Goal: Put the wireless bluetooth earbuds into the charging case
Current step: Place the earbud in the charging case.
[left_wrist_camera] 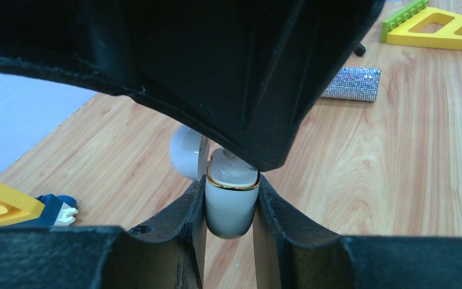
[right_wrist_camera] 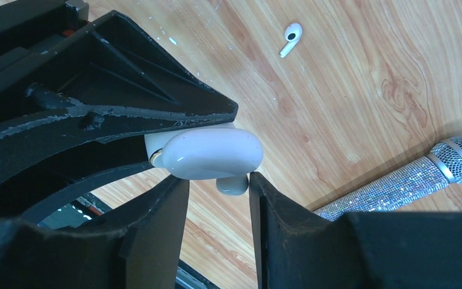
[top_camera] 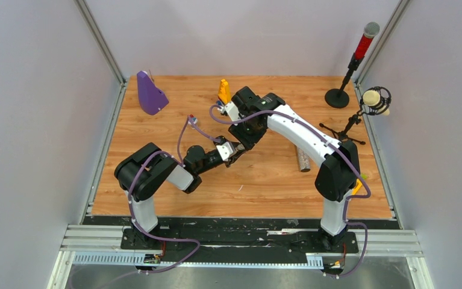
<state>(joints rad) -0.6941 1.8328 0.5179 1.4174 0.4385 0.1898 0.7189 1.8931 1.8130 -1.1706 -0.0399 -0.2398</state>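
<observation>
Work surface: a table top [top_camera: 264, 180] of light oak-grain board, spreading out on every side below the jaws of the left gripper [top_camera: 238, 148]. Walls: plain pale grey panels, with a rear wall [top_camera: 246, 36] beyond the jaws, and a left wall [top_camera: 29, 120] and a right wall [top_camera: 439, 168] to either side. Aluminium posts [top_camera: 100, 42] stand at both rear corners. In front of the jaws, along the near edge, lies a ribbed aluminium rail [top_camera: 391, 244], then a grey surface [top_camera: 246, 278]. Lighting is even and diffuse; shadows are faint.
</observation>
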